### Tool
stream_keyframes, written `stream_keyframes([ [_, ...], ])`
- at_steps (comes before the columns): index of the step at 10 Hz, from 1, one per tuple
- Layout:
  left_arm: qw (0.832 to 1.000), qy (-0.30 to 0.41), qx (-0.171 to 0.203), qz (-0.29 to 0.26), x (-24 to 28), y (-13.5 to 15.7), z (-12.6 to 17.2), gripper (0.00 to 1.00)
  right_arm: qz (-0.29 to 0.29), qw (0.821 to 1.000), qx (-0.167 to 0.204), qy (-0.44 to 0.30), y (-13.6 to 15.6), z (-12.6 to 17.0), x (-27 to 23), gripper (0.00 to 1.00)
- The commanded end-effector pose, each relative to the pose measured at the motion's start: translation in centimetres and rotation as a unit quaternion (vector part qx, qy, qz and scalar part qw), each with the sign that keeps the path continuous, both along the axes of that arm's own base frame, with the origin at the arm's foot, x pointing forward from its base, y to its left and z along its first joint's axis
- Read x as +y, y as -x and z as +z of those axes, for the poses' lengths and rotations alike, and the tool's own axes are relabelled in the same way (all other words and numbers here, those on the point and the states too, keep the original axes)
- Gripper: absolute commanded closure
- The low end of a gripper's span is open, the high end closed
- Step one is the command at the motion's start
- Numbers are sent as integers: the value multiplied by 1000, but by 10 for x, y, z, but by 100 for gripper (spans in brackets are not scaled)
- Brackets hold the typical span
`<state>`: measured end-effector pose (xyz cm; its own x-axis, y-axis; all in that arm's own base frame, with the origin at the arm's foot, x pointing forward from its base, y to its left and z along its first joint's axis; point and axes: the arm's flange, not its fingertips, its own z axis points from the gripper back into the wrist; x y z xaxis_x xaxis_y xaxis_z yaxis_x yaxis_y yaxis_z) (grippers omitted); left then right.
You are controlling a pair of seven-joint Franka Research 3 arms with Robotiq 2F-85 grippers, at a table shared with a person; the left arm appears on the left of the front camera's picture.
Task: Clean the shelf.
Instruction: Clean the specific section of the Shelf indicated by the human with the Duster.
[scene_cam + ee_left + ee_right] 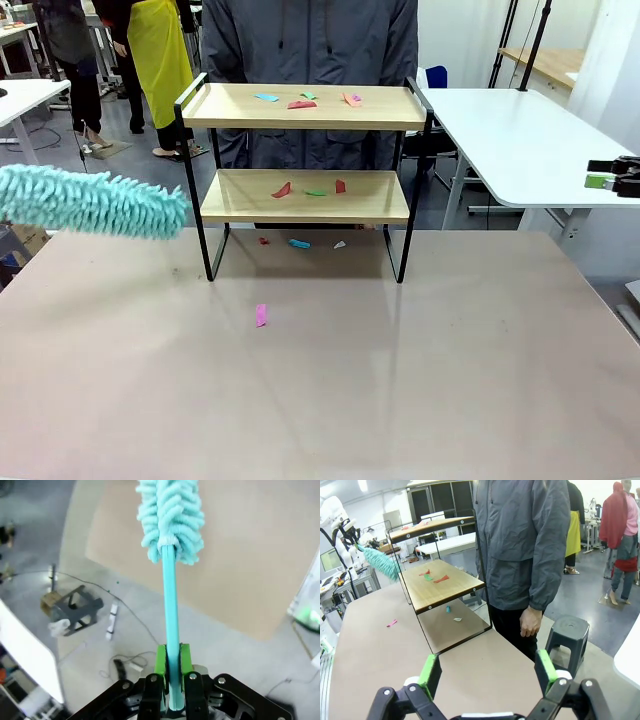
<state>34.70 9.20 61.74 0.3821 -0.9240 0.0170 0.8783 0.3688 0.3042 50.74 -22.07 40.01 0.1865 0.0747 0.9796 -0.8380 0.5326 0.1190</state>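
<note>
The shelf (232, 106) stands mid-table, two wooden boards in a black frame. Paper scraps (302, 103) lie on its top board, and more scraps (284, 190) on the lower board. A fluffy teal duster (95, 203) hovers just left of the shelf at lower-board height, its tip near the frame's left post. My left gripper (171, 666) is shut on the duster's teal handle (170, 600). My right gripper (487, 672) is open and holds nothing, off the table's right side (600, 177). From there the shelf (445, 594) and duster (382, 562) show farther off.
A person in a grey jacket (310, 40) stands right behind the shelf, one hand (530, 622) hanging down. Small scraps (299, 243) lie on the table under the shelf, and a pink scrap (261, 315) lies in front. A white table (520, 140) stands at the right, a grey stool (567, 630) beside the person.
</note>
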Motion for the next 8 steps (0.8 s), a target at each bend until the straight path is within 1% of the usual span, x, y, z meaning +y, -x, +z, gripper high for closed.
stream_keyframes([
  [1,993,-53,-10,-104,-4,14,2,87,-2,1000,-3,1,0,3,2,0],
  [2,989,-35,5,-143,-14,18,3,87,-2,1000,-3,1,0,3,2,0],
  [3,982,-21,31,-184,-26,25,0,87,-2,1000,-3,1,0,3,2,0],
  [4,971,8,69,-229,-39,32,-3,87,-2,1000,-3,1,0,3,2,0],
  [5,962,45,104,-248,-53,36,-4,87,-2,1000,-3,1,0,3,2,0],
  [6,957,37,113,-265,-62,36,-7,87,-2,1000,-3,1,0,3,2,0],
  [7,955,41,121,-267,-69,36,-12,87,-2,1000,-3,1,0,3,2,0],
  [8,971,22,76,-227,-78,29,-17,87,-2,1000,-3,1,0,3,2,0],
])
